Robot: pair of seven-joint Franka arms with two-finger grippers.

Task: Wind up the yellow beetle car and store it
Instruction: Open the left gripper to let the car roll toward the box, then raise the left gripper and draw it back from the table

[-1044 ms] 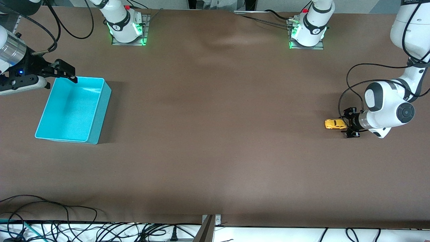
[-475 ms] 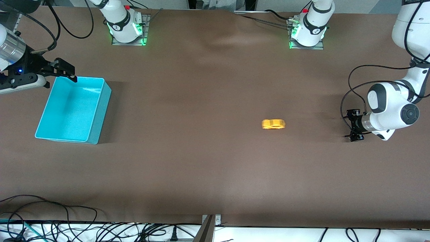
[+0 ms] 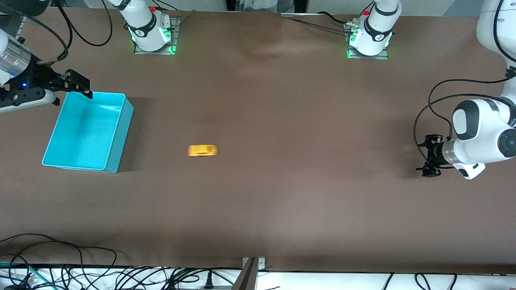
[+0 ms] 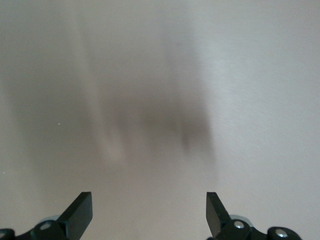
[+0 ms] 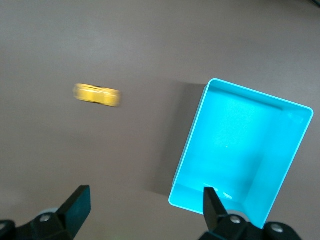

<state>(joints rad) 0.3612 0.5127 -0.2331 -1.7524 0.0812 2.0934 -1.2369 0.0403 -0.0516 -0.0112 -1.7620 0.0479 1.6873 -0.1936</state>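
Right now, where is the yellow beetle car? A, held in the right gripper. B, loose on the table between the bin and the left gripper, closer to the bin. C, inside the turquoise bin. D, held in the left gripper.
B: the yellow beetle car sits blurred on the bare table, a short way from the turquoise bin, while the left gripper and right gripper are both open and empty.

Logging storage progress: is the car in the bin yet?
Out: the yellow beetle car sits on the table beside the empty turquoise bin.
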